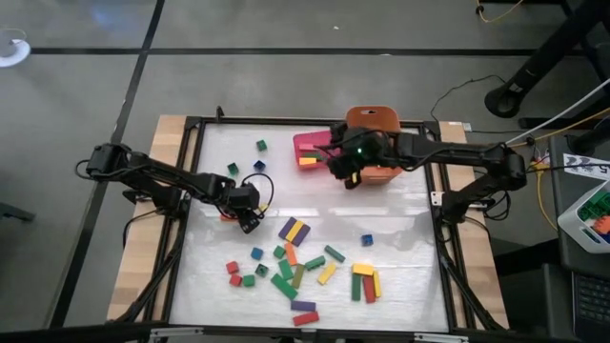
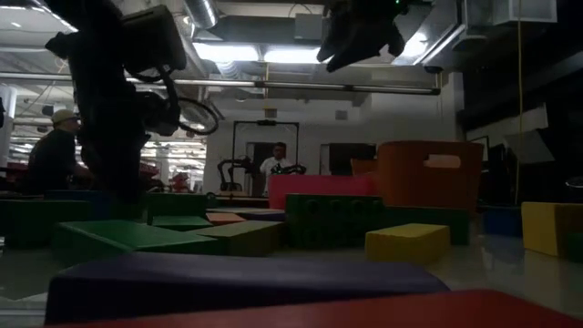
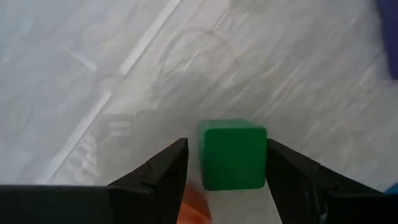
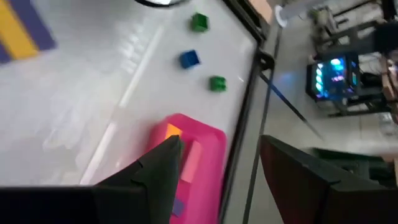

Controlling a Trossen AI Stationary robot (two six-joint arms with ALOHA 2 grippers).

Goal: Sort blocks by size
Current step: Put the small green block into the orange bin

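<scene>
Blocks [image 1: 303,272] mostly lie loose on the table [image 1: 400,229] in the high view, some twenty in a near cluster and three small cubes toward the far edge, so sorting looks barely begun; one pink tray [image 1: 307,146] holds a few bars and one orange tub [image 1: 373,119] sits just beside it. The left hand [image 1: 250,217] hangs low over the table's left side; the right hand [image 1: 345,170] hovers by the tray and tub. From the low view, purple, green and yellow blocks fill the foreground, with people in the room far behind. The left wrist view shows a green cube [image 3: 232,155] between open fingers, not yet gripped. The right wrist view shows that hand open and empty above the tray, three cubes beyond.
</scene>
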